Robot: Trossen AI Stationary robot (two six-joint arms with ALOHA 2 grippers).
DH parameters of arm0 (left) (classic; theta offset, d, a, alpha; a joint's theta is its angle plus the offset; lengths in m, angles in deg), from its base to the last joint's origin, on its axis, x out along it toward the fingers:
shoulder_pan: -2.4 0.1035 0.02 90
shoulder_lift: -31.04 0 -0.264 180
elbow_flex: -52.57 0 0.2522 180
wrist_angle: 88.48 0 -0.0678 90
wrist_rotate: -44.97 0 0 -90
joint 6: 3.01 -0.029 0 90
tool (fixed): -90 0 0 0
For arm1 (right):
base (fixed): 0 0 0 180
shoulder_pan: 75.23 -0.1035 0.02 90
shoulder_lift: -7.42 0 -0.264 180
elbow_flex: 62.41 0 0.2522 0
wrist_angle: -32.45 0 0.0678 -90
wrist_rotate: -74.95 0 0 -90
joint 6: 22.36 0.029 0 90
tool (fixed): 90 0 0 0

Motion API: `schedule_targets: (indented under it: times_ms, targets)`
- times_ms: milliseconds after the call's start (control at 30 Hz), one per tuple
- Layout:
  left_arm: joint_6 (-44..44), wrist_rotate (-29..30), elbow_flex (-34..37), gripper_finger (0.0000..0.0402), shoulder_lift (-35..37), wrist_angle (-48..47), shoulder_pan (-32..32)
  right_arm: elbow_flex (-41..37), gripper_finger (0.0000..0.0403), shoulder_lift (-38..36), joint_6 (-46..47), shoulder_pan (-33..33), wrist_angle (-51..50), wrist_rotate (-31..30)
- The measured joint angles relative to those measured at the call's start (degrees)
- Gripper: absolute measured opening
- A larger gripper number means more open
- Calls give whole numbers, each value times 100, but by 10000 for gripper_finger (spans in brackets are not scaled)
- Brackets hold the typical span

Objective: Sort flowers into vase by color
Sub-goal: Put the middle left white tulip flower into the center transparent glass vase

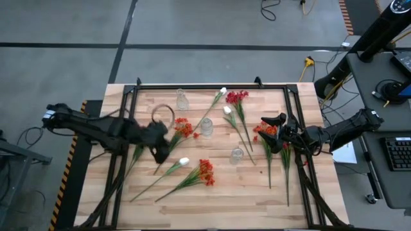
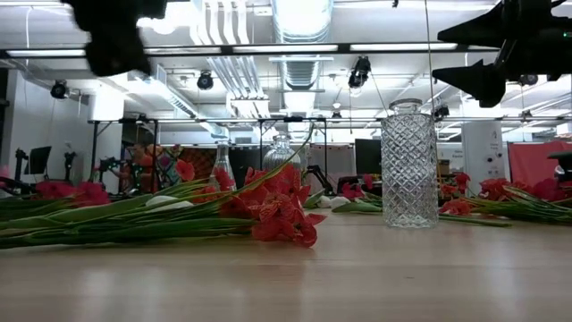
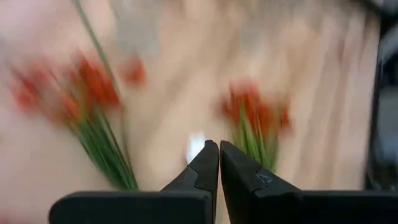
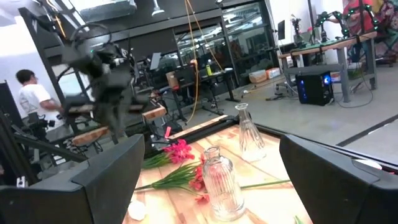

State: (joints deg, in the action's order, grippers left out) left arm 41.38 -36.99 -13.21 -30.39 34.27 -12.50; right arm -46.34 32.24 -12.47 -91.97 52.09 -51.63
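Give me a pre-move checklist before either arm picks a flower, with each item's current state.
1. Left gripper empty: ok, fingers shut on nothing.
2. Right gripper ready to grasp: ok, open and empty.
3. Vases upright: ok for the front vase; the others too.
4. Flowers already in a vase: not ok, none seen.
5. Flowers reachable: ok, the orange-red cluster lies apart on the table.

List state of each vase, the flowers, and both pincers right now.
left pincer: shut, empty, above the table
right pincer: open, empty, raised over right-side flowers
near vase: upright, empty
middle vase: upright, empty
far vase: upright, empty
flowers: all lying flat on table, none in a vase
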Motion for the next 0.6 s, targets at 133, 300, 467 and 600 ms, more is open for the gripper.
schedule_targets:
  times_ms: [133, 300, 467, 600]
  targets:
    - [674, -695, -115, 0, -634, -510, -387, 0, 366, -1, 15, 0, -4, 43]
    - [1174, -916, -164, 0, -1319, -645, -587, 0, 366, -2, 15, 0, -7, 59]
    - [1317, -1297, -164, 0, -1997, -607, -677, 0, 366, 11, 5, 0, -11, 55]
    - [1306, -1945, -164, 11, -2522, -607, -685, 2, 366, -2, 17, 0, 0, 31]
